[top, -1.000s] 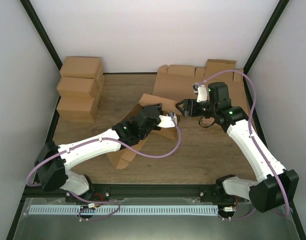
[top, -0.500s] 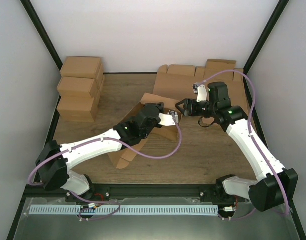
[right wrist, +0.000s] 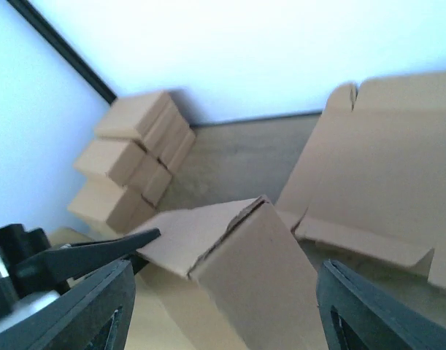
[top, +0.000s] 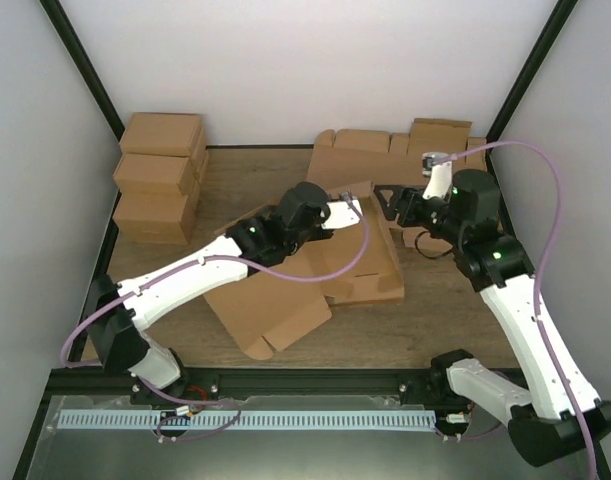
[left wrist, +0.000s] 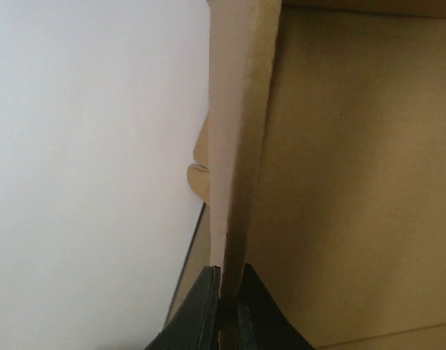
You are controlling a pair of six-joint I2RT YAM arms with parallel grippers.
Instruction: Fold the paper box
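Note:
The paper box [top: 295,295] is a large brown die-cut sheet spread across the middle of the table, its far edge lifted. My left gripper [top: 355,208] is shut on that lifted edge. In the left wrist view the cardboard edge [left wrist: 241,146] runs straight up from between the closed jaws [left wrist: 230,299]. My right gripper [top: 389,202] is open, just right of the lifted edge. In the right wrist view its fingers [right wrist: 230,310] stand wide apart, with a folded corner of the box [right wrist: 259,262] in front of them, apart from both fingers.
A thick sheaf of flat cardboard blanks [top: 405,160] lies at the back right, also seen in the right wrist view [right wrist: 383,168]. Six folded boxes [top: 160,175] are stacked at the back left. Black frame rails border the table.
The left gripper has moved up with the box edge. The box has opened out and spread toward the right. The right arm has pulled back to the right.

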